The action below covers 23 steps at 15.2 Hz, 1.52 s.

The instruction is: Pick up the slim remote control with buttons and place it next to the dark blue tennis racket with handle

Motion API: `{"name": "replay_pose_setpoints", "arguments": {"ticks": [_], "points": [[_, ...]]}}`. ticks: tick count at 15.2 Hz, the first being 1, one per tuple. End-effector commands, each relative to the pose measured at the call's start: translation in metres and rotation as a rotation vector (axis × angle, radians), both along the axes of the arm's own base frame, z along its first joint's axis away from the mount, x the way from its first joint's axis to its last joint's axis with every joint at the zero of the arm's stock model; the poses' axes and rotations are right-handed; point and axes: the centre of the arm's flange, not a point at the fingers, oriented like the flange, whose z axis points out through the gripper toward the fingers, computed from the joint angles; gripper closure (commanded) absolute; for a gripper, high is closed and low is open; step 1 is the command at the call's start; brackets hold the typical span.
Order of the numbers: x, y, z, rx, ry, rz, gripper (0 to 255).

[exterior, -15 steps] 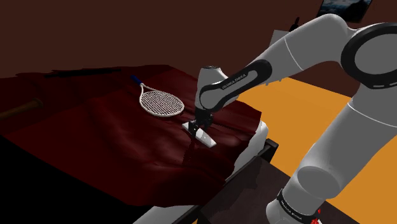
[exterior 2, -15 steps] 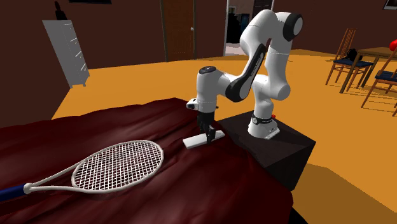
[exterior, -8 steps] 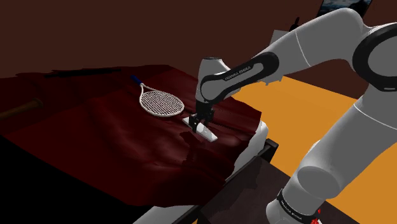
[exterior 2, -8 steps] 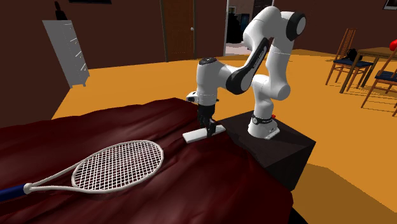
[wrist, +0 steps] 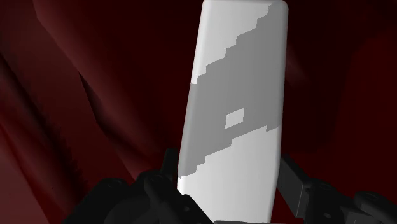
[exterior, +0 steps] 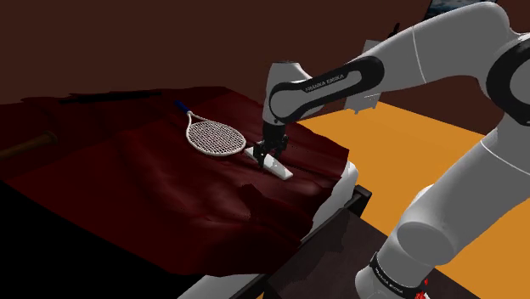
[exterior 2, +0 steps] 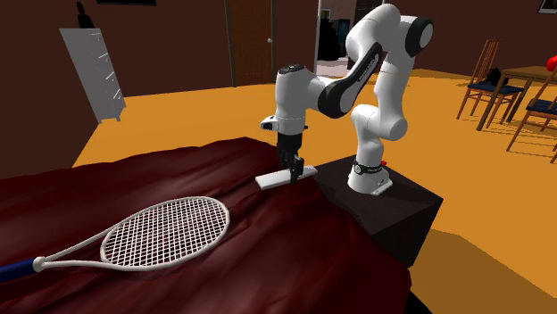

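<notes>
A bed with a rumpled dark red cover (exterior: 127, 178) carries the things. The white arm (exterior: 340, 81) reaches down over the edge nearest its stand. A racket with a white netted head and blue handle (exterior 2: 165, 230) lies flat on the cover. The slim white-and-grey flat remote (exterior 2: 284, 176) sits near the racket's head, clasped across its width by the black hand (exterior 2: 292, 166).

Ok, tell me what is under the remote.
Beneath the white-and-grey remote, clasped by the pincer, lies dark red cloth. The patch directly under it is covered, so whether the remote touches the cloth cannot be told.
</notes>
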Motion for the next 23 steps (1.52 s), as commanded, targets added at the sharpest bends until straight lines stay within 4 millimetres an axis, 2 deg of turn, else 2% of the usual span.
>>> {"name": "replay_pose_setpoints", "arguments": {"ticks": [1, 6, 7, 18, 23], "points": [[-0.001, 0.0, 0.011, 0.0, 0.0, 0.0, 255], [-0.001, 0.0, 0.037, 0.0, 0.0, 0.0, 255], [-0.001, 0.0, 0.037, 0.0, 0.0, 0.0, 255], [0.147, 0.015, 0.039, 0.0, 0.0, 0.0, 255], [0.147, 0.015, 0.013, 0.0, 0.0, 0.0, 255]]}}
